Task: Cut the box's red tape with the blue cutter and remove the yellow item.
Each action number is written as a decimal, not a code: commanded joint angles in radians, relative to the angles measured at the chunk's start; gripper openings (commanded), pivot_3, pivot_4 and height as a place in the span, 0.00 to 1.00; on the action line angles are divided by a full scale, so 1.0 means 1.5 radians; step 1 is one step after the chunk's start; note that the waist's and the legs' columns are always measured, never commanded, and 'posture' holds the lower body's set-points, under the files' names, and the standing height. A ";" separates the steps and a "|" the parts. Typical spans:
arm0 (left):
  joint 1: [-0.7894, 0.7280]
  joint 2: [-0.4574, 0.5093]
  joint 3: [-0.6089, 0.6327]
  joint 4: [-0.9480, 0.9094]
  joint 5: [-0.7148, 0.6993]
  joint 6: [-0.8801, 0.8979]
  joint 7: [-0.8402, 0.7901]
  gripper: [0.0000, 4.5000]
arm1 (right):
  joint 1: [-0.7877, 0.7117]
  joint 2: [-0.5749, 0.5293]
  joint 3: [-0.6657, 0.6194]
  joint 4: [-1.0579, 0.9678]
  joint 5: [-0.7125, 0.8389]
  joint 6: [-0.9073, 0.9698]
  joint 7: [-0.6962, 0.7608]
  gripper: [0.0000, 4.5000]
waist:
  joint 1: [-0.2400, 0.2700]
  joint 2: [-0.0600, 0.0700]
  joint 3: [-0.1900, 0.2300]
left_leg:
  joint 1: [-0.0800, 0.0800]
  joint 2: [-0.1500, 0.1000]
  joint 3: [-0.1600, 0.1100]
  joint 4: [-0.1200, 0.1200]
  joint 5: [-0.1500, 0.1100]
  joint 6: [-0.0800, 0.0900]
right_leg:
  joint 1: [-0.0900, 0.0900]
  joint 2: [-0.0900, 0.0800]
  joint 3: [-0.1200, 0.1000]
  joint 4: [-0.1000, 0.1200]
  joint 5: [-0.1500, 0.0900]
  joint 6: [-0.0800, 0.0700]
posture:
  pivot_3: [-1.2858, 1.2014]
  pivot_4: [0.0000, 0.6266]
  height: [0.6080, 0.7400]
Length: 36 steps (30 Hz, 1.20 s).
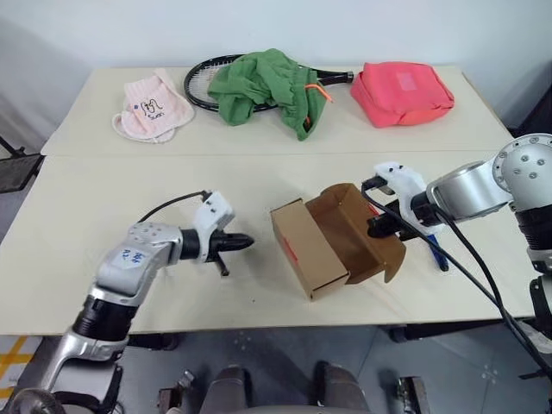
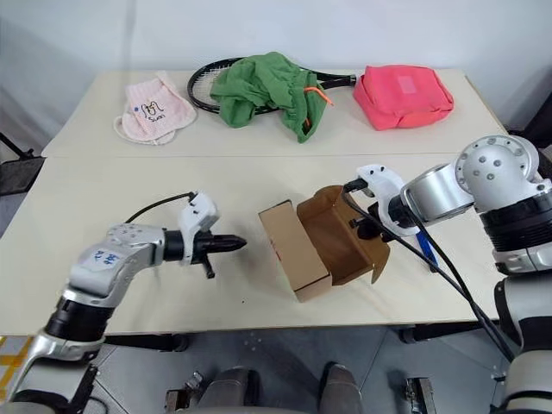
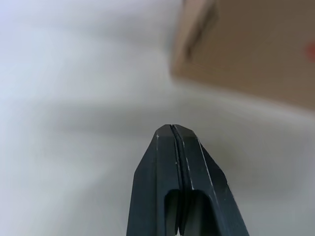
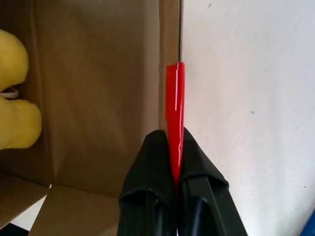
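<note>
In corrugated box [image 1: 332,246]: fluffy yellow item [image 4: 15,103].

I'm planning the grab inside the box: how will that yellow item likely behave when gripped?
The yellow item looks fluffy, so it will probably squash and feel light. Lying loose in the box, it likely won't roll.

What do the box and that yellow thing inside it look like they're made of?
Box: brown cardboard by the look, matte, with thin folded flaps and a strip of glossy red tape on the edge. Yellow item: soft and fuzzy, probably plush or fleece.
</note>
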 commanded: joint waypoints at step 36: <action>-0.065 0.003 -0.030 -0.053 -0.096 0.024 -0.002 0.00 | -0.111 -0.021 -0.016 -0.006 0.007 0.003 0.015 0.00 | 0.008 0.000 0.000 | 0.002 0.000 0.001 0.001 0.000 0.000 | 0.001 0.000 0.001 0.000 0.000 0.000 | 0.52 0.24 1.00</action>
